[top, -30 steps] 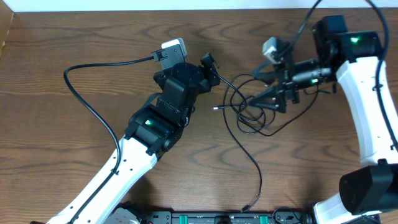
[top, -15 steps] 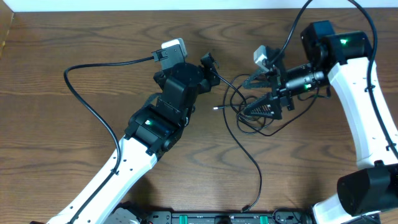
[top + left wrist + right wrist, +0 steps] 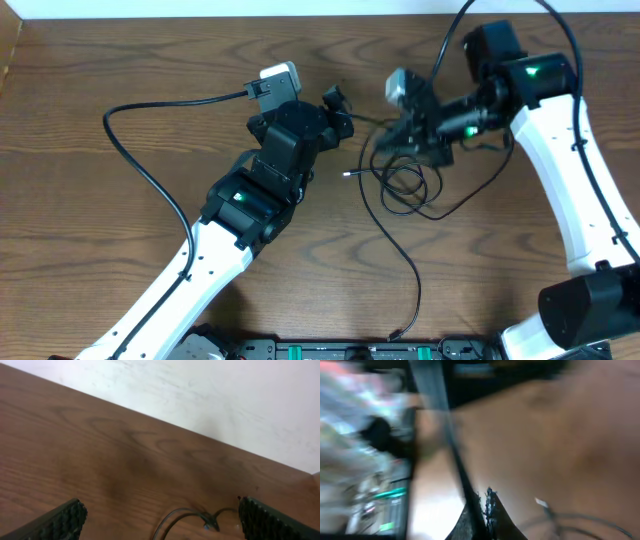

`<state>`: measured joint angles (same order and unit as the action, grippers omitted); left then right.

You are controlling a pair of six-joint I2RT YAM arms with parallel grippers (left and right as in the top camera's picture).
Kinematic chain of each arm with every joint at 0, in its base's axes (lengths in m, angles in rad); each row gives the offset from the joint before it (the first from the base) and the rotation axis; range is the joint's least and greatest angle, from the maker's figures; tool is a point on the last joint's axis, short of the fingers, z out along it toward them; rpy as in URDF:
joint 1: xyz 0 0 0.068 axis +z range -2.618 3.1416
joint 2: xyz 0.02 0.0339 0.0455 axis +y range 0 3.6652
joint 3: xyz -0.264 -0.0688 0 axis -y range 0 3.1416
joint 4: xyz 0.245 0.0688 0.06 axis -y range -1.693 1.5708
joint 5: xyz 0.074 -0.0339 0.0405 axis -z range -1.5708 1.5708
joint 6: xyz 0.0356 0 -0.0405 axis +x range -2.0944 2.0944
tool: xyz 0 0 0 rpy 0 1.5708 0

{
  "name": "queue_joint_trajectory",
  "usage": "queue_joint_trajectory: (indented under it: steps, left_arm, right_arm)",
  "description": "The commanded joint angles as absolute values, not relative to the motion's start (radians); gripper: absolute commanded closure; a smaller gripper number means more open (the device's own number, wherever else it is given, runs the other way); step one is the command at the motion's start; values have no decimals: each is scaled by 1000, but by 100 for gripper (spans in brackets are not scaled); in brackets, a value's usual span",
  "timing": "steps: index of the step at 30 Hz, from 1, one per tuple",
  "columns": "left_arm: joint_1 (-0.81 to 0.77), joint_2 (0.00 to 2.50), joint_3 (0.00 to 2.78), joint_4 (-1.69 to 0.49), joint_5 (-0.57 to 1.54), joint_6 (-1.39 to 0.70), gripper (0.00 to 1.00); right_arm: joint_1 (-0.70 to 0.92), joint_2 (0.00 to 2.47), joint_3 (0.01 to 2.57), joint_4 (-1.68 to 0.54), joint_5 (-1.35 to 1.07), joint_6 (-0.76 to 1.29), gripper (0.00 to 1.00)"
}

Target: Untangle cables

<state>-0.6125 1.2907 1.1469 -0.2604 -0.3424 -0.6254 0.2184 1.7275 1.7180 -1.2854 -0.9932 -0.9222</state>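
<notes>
A tangle of thin black cables (image 3: 405, 185) lies on the brown table, right of centre. One strand (image 3: 410, 270) trails toward the front edge. My right gripper (image 3: 392, 140) sits at the tangle's upper edge. In the right wrist view, which is blurred, its jaws (image 3: 487, 499) are pressed together on a dark cable strand (image 3: 445, 440), with a small pale plug (image 3: 540, 503) nearby. My left gripper (image 3: 340, 112) hovers just left of the tangle, open. In the left wrist view its gripper (image 3: 162, 522) is spread wide, with a cable loop and plug (image 3: 210, 520) on the table between the fingers, untouched.
A thick black arm wire (image 3: 135, 160) loops across the left half of the table. The left arm (image 3: 250, 195) lies diagonally across the middle. A black rail (image 3: 350, 350) runs along the front edge. The table's back edge meets a white wall (image 3: 225, 400).
My right gripper has swung left and toward the back, onto the top of the tangle, and gone from open to shut. The left arm has not moved.
</notes>
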Motion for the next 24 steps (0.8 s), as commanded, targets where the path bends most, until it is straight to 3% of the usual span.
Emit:
queue_joint_trajectory:
  steps: [1,8,12,16,24]
  left_arm:
    - [-612,1293,1147,-268,-349,-626,2]
    - [-612,1293,1147,-284,-349,-626,2]
    - [-612,1293,1147,-285,-349,-626,2]
    - [-612,1293,1147,-291,-349,-626,2]
    - [-612,1293,1147,-299,-349,-626,2]
  right_arm:
    - [145,1698,1739,-1145,-725,-549,99]
    - [-38,1658,1747,-883,-393,-130,99]
    - [-101,1675,1745,-985,-366,-92,99]
    - [-118,1705,1719,-1065,-130,9,99]
    - [-120,1755,1592,-973,44,74,98]
